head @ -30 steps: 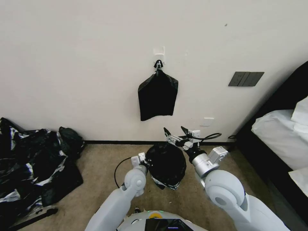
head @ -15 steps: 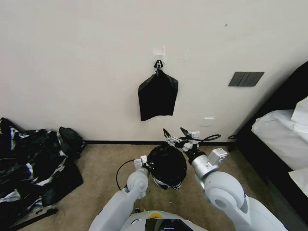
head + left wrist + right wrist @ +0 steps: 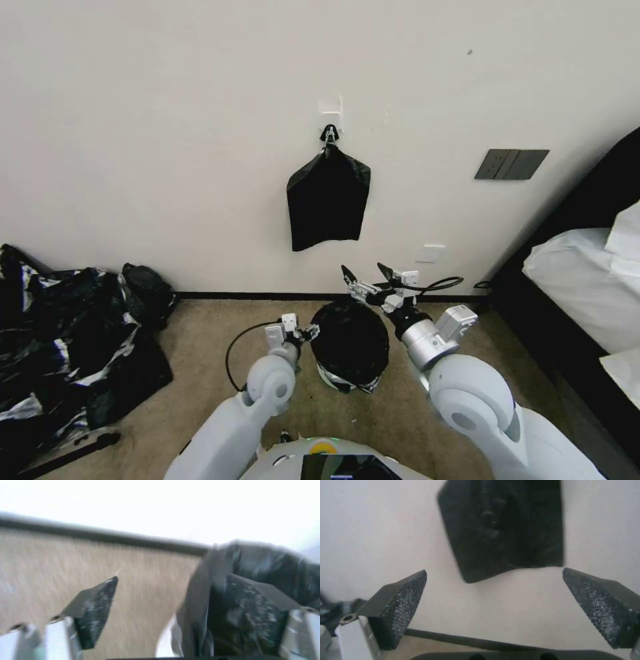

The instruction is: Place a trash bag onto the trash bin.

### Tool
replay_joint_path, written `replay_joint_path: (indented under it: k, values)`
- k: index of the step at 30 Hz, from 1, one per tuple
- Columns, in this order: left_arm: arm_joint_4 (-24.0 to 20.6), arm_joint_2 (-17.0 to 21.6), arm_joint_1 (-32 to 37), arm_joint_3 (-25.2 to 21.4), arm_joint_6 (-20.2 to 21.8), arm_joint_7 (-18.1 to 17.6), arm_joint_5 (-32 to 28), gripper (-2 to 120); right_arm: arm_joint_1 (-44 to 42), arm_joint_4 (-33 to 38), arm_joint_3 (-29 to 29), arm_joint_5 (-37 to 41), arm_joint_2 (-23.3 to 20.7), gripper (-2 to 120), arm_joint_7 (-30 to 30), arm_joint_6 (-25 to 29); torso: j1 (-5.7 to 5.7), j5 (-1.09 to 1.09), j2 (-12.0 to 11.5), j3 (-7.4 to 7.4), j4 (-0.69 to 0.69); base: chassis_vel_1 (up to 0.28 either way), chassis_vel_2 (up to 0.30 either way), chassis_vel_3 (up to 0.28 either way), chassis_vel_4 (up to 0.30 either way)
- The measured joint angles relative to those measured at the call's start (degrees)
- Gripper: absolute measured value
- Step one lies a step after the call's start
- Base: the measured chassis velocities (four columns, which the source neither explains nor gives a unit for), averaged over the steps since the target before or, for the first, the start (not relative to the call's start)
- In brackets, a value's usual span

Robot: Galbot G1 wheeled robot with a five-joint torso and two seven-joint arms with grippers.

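A: Moved since a second ago: left gripper [image 3: 308, 330], drawn back toward 9 o'clock off the trash bag [image 3: 352, 339].
B: Jaws?
A: Both spread, empty. Right gripper [image 3: 367, 271] at the bag's 12 o'clock.
B: Bag?
A: Draped over the trash bin [image 3: 328, 374], centre floor.

The trash bag [image 3: 350, 340] hides nearly all of the trash bin [image 3: 331, 378].

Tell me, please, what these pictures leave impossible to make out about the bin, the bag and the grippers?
- Trash bin: in the head view, the trash bag covers all but a pale strip low down.
- Bag fit at the far rim: hidden behind the bag's bulge.
- Left gripper: the left wrist view is blurred, so contact between one finger and the bag is unclear.
- Right gripper: open above the bag.
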Motion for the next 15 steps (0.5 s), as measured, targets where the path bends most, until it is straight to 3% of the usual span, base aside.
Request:
replay_joint_path:
  k: [5, 8, 11, 13, 15]
  values:
    - [-2.66, 1.81, 1.33, -1.78, -2.92, 5.14, 7.06, 98, -2.55, -1.9, 2.75, -3.56, 0.28, 100, -1.93, 0.72, 0.0, 0.0, 0.0, 0.0, 0.0, 0.0, 0.0, 0.0, 0.0]
    - [-5.23, 5.38, 4.16, -6.28, -7.47, 13.39, 15.38, 100, -8.57, -5.8, 7.1, -11.09, 1.53, 100, -6.4, 5.22, 0.0, 0.02, 0.0, 0.0, -0.02, 0.0, 0.0, 0.0, 0.0]
    - [-5.41, 6.99, 5.32, -8.19, -9.71, 16.02, 18.45, 100, -11.28, -7.36, 8.76, -14.63, 2.32, 100, -8.4, 7.66, 0.0, 0.03, 0.0, 0.0, 0.0, 0.0, 0.0, 0.0, 0.0]
    - [-4.83, 11.79, 10.47, -17.66, -17.59, 23.26, 24.1, 100, -19.12, -11.86, 13.4, -21.57, 6.47, 100, -14.67, 13.64, 0.0, 0.01, 0.0, 0.0, -0.03, 0.0, 0.0, 0.0, 0.0]
    - [-4.51, 12.46, 11.89, -20.06, -19.09, 24.99, 24.3, 100, -20.62, -12.93, 14.19, -22.87, 7.76, 100, -15.61, 15.3, 0.0, 0.04, 0.0, 0.0, 0.0, 0.0, 0.0, 0.0, 0.0]
